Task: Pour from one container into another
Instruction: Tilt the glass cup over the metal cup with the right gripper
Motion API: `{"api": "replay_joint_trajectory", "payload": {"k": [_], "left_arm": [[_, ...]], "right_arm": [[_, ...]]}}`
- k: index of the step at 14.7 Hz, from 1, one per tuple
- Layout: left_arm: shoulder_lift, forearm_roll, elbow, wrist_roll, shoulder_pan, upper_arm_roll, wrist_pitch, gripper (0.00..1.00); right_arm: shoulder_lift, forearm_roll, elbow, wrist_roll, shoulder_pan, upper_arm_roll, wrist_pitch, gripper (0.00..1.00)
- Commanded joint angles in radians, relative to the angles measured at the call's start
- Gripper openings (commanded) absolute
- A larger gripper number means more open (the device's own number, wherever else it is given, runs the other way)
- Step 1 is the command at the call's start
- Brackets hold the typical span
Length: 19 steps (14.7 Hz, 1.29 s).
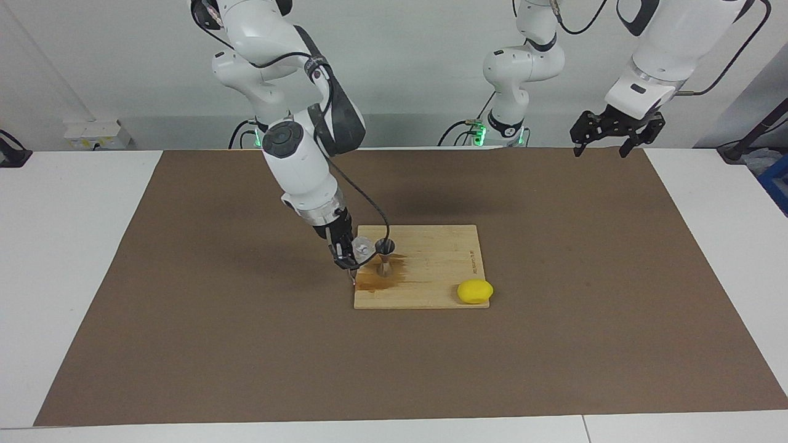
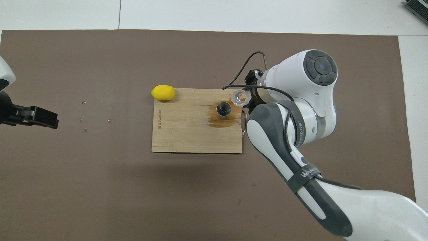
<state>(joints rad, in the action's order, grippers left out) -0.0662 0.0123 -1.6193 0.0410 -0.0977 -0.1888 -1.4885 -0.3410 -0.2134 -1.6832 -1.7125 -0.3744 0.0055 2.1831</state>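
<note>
Right gripper (image 1: 348,252) clamps the tumbler (image 1: 362,248), tipped just beside the jigger (image 1: 385,253) on the board (image 1: 443,271). Puddle (image 1: 372,280) under the jigger; your pour hasn't begun yet. Left gripper (image 1: 615,132) waits open, empty.

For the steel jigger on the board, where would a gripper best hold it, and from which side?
Grip the jigger at its narrow waist, probably from the left arm's end of the board. It stands upright with cones flaring above and below the waist, and the right gripper with the tumbler crowds its other flank.

White table (image 1: 74,203), brown mat (image 1: 554,246) on it, wooden board (image 1: 431,271) on mat
</note>
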Motion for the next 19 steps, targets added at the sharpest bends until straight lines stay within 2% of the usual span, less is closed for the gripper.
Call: {"api": "replay_joint_trajectory", "payload": {"k": [1, 13, 19], "left_arm": [[-0.026, 0.008, -0.027, 0.007, -0.014, -0.011, 0.005, 1.00], [-0.026, 0.008, -0.027, 0.007, -0.014, -0.011, 0.005, 1.00], [-0.026, 0.008, -0.027, 0.007, -0.016, -0.011, 0.005, 1.00]], "right_arm": [[-0.012, 0.057, 0.025, -0.027, -0.011, 0.002, -0.011, 0.00], [-0.010, 0.262, 0.039, -0.029, -0.076, 0.005, -0.040, 0.00], [-0.009, 0.304, 0.039, -0.029, -0.089, 0.005, -0.042, 0.00]]}}
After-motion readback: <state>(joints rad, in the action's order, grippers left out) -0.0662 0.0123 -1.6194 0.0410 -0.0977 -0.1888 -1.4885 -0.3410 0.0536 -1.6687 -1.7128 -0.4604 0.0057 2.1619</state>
